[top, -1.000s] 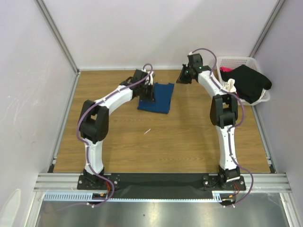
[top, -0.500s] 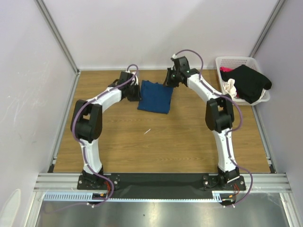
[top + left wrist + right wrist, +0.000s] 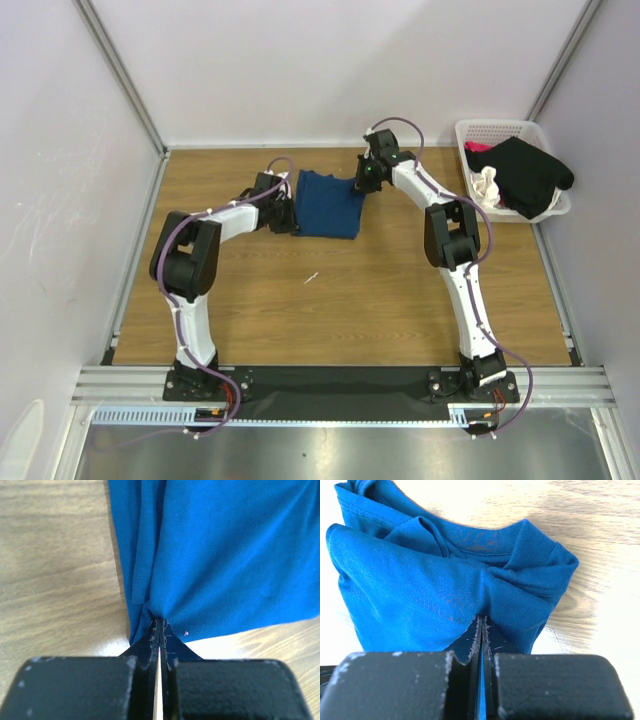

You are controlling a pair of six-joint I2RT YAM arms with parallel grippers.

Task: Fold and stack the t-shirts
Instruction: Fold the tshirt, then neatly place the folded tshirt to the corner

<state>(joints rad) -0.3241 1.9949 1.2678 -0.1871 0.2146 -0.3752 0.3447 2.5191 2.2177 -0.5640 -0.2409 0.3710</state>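
A dark blue t-shirt [image 3: 328, 205] lies folded on the wooden table at the back middle. My left gripper [image 3: 289, 213] is shut at its left edge; the left wrist view shows the empty jaws on the cloth [image 3: 220, 555]. My right gripper [image 3: 362, 183] is shut at its right far corner by the collar; the right wrist view shows bunched cloth [image 3: 420, 590] under the empty jaws [image 3: 482, 620]. The print is hidden. A black t-shirt [image 3: 528, 175], a pink one [image 3: 478, 148] and a cream-white one [image 3: 488, 185] lie in the basket.
A white plastic lattice basket [image 3: 500, 130] stands at the back right corner. A small light scrap [image 3: 312, 278] lies on the wood in the middle. Walls close the table at left, back and right.
The right gripper shifted slightly left at the shirt's right corner and came down on it, still shut. The left gripper moved off the shirt's top to its left edge and came down on it, still shut.
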